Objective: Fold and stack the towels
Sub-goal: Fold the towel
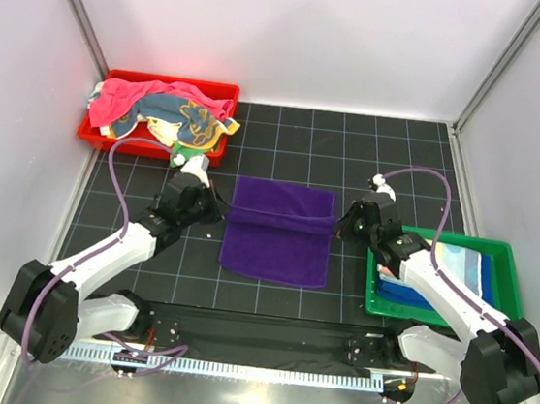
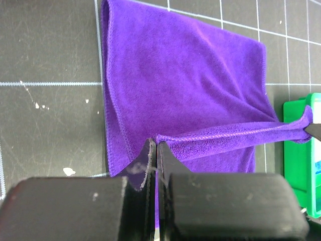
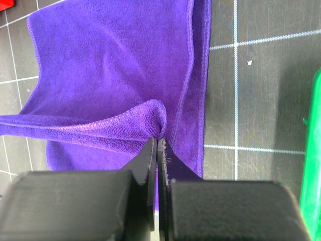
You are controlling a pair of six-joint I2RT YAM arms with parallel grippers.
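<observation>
Black gridded table, white walls. We see the purple towel at centre, lying flat except for one raised edge pulled taut between left gripper and right gripper, both pinched tight on it. Heaped towels fill the red tray; blue folded towels in the green tray are partly hidden by the right arm

Here's the left arm and the right arm, white-shelled links between chunky black joints, a purple cable looping off each, with the left gripper and right gripper matte black and slim-tipped.
</observation>
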